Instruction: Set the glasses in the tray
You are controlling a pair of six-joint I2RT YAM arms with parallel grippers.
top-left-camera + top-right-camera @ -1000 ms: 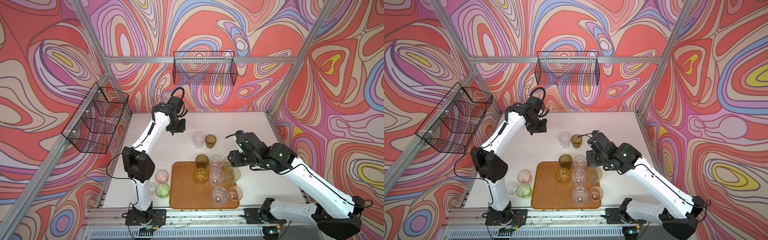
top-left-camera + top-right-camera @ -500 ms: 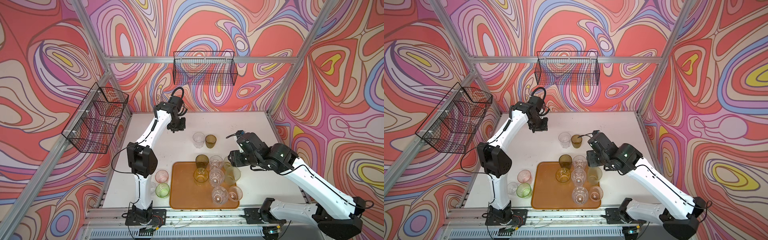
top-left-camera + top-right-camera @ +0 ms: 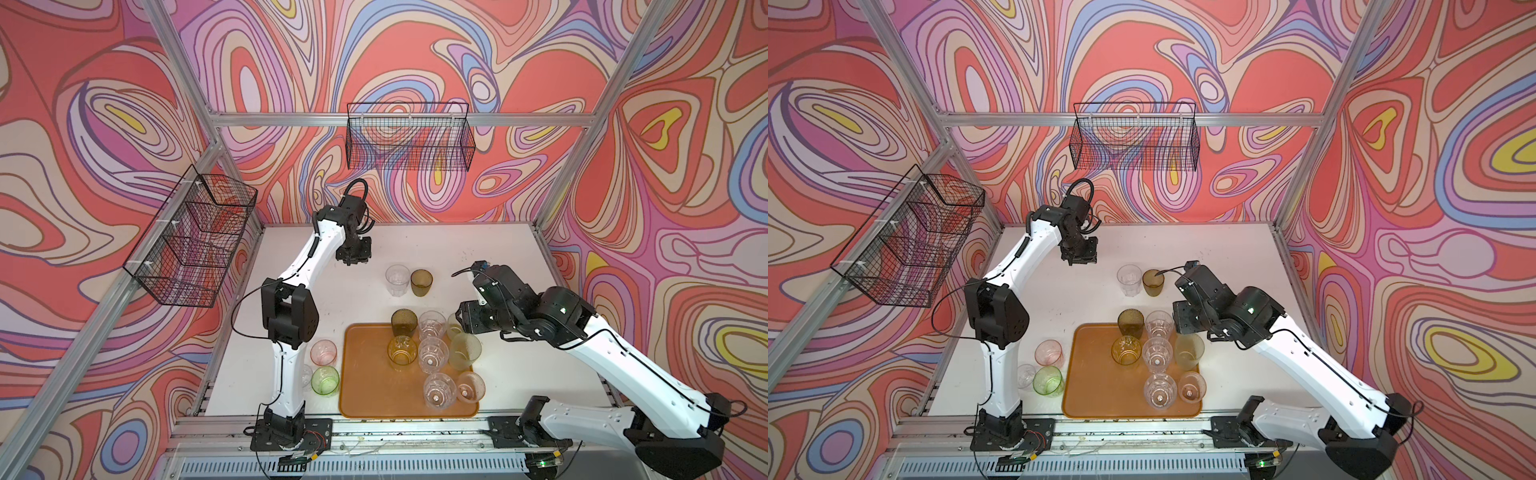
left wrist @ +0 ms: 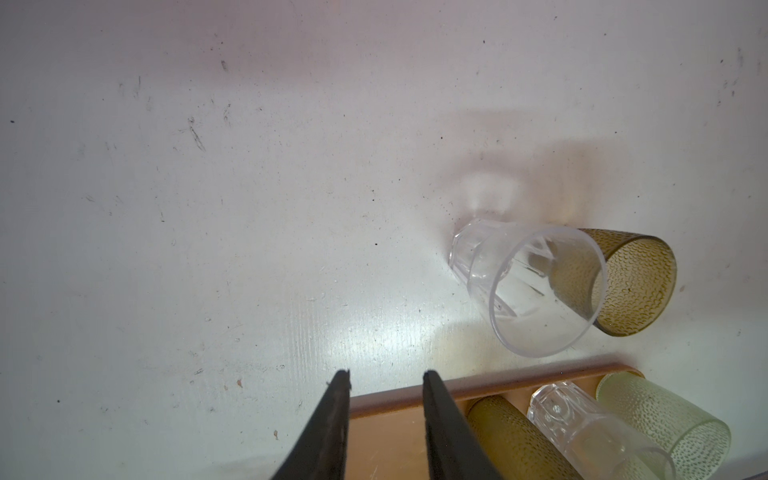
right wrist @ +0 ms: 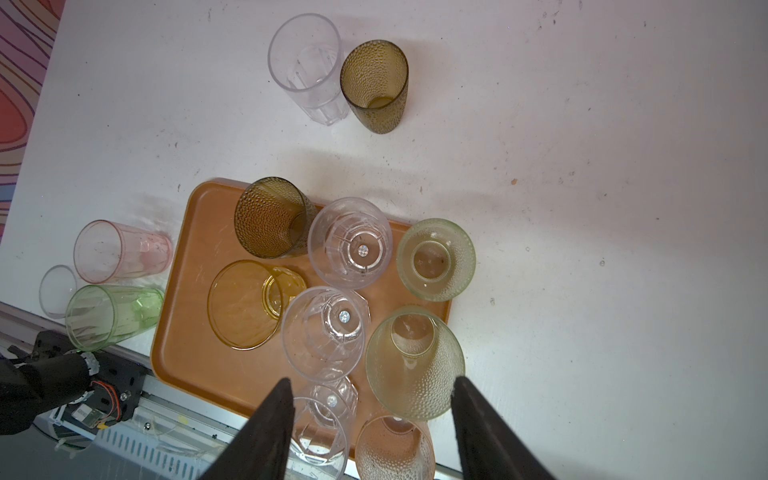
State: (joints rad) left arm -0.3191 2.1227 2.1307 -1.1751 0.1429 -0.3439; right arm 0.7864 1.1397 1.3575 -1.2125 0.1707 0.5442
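The orange-brown tray (image 3: 365, 395) lies at the table's front and holds several glasses, among them a dark olive one (image 3: 403, 323), an amber one (image 3: 402, 350) and a frosted green one (image 3: 465, 352). Off the tray stand a clear glass (image 3: 397, 279) and an olive glass (image 3: 421, 282) behind it. To its left stand a pink one (image 3: 323, 351) and a bright green one (image 3: 325, 380). My left gripper (image 3: 353, 253) hangs open and empty over bare table, left of the clear glass (image 4: 536, 291). My right gripper (image 5: 372, 381) is partly open above the tray's right side, holding nothing.
One black wire basket (image 3: 409, 137) hangs on the back wall and another (image 3: 191, 241) on the left wall. A small clear glass (image 3: 306, 374) is half hidden behind the left arm's lower link. The metal rail (image 3: 374, 428) runs along the table's front edge.
The left arm's elbow has swung to the right and a little back, while its gripper stays near the same spot. The right arm and the glasses have not moved.
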